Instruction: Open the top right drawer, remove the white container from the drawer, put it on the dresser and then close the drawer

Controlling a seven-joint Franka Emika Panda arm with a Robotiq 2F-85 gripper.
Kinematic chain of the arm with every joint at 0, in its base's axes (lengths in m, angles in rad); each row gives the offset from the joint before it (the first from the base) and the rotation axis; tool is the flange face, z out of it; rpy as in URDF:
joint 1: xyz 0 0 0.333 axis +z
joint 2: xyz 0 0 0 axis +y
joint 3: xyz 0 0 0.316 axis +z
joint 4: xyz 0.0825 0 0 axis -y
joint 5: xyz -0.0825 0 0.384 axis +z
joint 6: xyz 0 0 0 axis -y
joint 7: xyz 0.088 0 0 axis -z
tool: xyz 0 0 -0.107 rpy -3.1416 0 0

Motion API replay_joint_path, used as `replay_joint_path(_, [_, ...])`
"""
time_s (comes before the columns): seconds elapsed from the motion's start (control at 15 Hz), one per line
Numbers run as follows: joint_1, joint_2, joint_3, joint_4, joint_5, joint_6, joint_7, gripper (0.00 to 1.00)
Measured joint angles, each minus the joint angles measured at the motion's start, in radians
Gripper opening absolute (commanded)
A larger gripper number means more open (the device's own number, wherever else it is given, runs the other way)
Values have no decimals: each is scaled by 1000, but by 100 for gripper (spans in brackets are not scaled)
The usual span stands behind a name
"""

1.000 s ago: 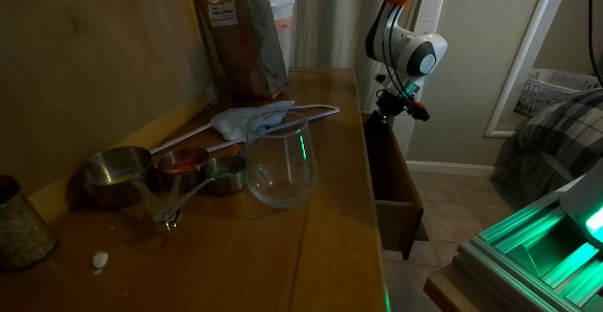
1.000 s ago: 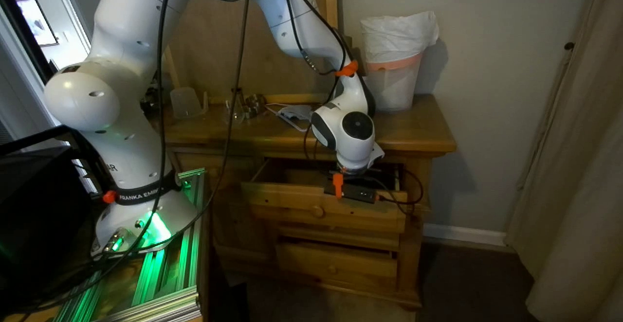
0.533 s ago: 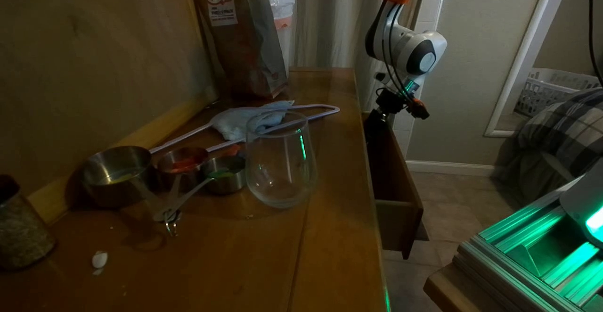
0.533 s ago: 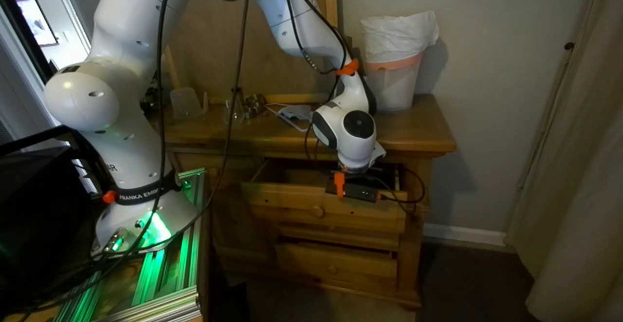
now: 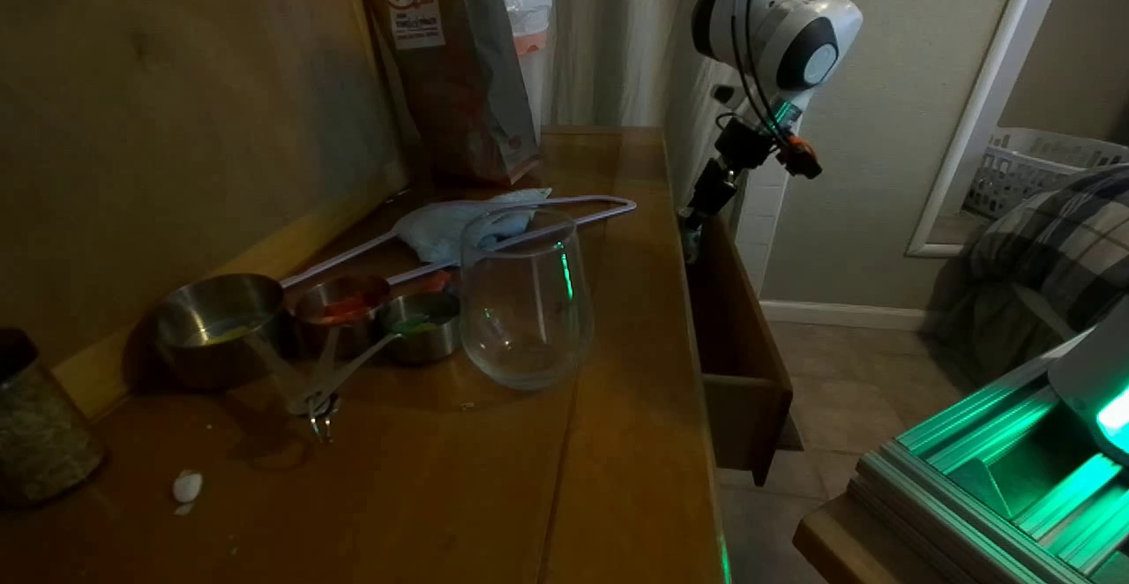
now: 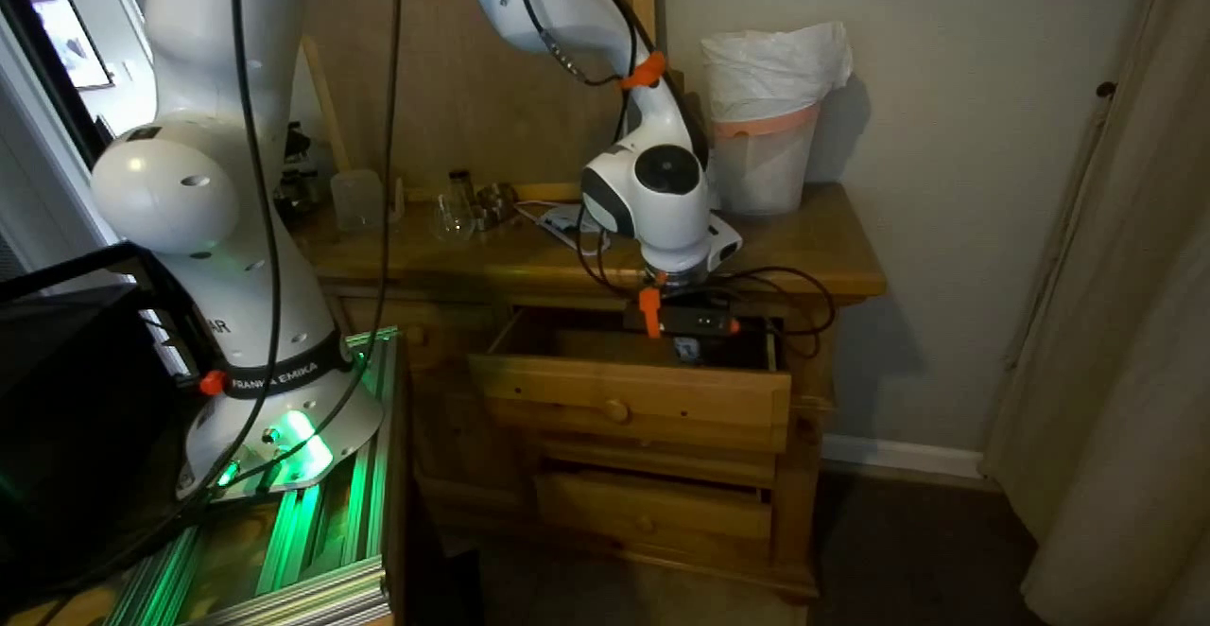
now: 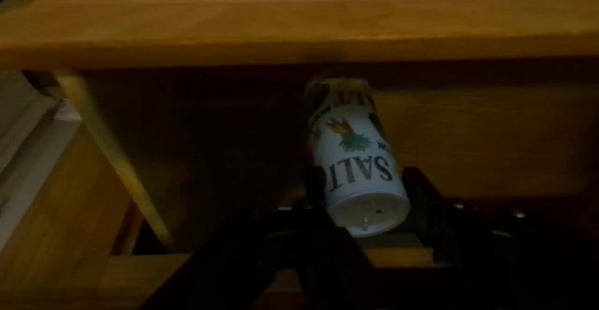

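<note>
The white container, a salt can [image 7: 355, 151], sits between the two fingers of my gripper [image 7: 365, 179] in the wrist view; both fingers press its sides. It is tilted and appears raised inside the drawer, its far end under the dresser edge. It also shows below my gripper in both exterior views [image 5: 691, 242] [image 6: 688, 350]. The top right drawer [image 6: 567, 390] is pulled open; its side shows in an exterior view [image 5: 750, 416]. The dresser [image 5: 635, 443] top overhangs the drawer's back; its edge [image 7: 281, 29] crosses the upper wrist view.
On the dresser stand a clear glass [image 5: 527, 319], metal measuring cups [image 5: 220, 324], a hanger with a blue cloth [image 5: 450, 227], a jar [image 5: 40, 434] and a paper bag [image 5: 459, 81]. A lined bin [image 6: 766, 153] stands on the dresser's far end. A lower drawer [image 6: 652, 517] is slightly open.
My gripper has risen from deep in the drawer and drawn up, with the white container now visible beneath it. The drawer has not moved.
</note>
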Motion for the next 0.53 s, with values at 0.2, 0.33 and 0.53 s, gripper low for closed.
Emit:
replay_joint_path(0.2, [10, -87, -15, -64, -3, 45, 17, 20])
replay_joint_path(0.33, [11, -141, -19, -103, -20, 49, 28, 20])
replay_joint_path(0.53, [23, -235, -19, -167, -65, 71, 66, 20])
